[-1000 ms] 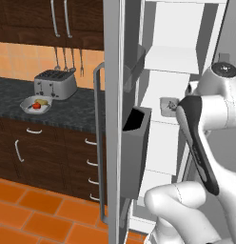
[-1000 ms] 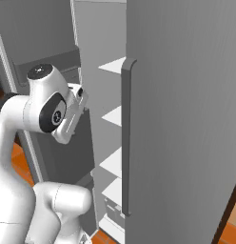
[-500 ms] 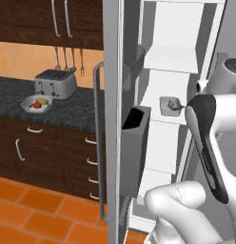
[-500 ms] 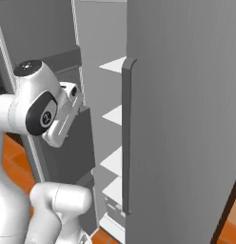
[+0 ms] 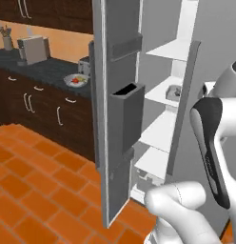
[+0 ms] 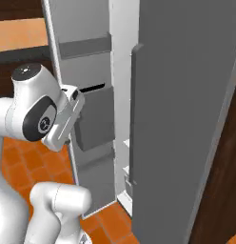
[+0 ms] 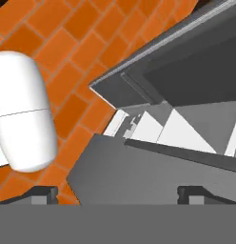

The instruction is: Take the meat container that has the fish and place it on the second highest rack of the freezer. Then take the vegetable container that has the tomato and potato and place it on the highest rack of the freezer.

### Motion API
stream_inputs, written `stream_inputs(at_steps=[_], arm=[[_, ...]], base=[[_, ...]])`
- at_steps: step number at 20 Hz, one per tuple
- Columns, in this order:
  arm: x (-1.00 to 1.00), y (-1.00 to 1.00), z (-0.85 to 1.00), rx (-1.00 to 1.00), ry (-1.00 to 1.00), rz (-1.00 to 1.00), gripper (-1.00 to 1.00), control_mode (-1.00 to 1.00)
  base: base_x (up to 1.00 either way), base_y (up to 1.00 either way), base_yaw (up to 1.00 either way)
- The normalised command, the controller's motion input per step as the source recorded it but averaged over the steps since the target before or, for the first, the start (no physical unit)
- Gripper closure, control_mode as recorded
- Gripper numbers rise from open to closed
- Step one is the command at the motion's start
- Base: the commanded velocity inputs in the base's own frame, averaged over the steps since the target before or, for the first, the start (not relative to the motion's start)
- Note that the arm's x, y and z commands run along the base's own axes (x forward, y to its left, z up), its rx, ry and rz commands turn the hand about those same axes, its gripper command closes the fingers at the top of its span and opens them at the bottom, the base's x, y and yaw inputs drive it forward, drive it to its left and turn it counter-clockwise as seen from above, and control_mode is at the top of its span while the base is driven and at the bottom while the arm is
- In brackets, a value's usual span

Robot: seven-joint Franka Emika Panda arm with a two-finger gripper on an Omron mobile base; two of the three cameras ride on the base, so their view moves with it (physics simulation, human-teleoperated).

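1. Arm [image 5: 217, 143]: glossy white rounded shells, smooth, no visible cables or screws.
2. Dark grey, near black elongated panel inset along the link at 3 o'clock in the left base view, thin light outline around it.
3. Bulbous white base housing [image 5: 179, 209] at 5 o'clock, faint seam lines.
4. Right base view: round dark grey joint cap [image 6: 28, 74] at 10 o'clock with small white centre mark.
5. Below it, a black circular joint disc [image 6: 41, 123] with a small light mark.
6. Light grey flat link [image 6: 65, 121] with rounded corners beside the disc.
7. Hand view: two small dark grey finger tips [image 7: 44, 193], blocky, square-edged.
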Motion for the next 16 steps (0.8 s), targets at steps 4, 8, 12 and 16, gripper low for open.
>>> stream_inputs(at_steps=[4, 8, 12, 16], arm=[[0.00, 0.00, 0.00, 0.00, 0.00, 0.00, -1.00, 1.00], [0.00, 0.00, 0.00, 0.00, 0.00, 0.00, -1.00, 1.00], [0.00, 0.00, 0.00, 0.00, 0.00, 0.00, -1.00, 1.00], [0.00, 0.00, 0.00, 0.00, 0.00, 0.00, -1.00, 1.00]], base=[[-0.36, 0.00, 1.00], [-0.21, 0.04, 1.00], [0.08, 0.37, 0.87], [0.77, 0.47, 0.47]])
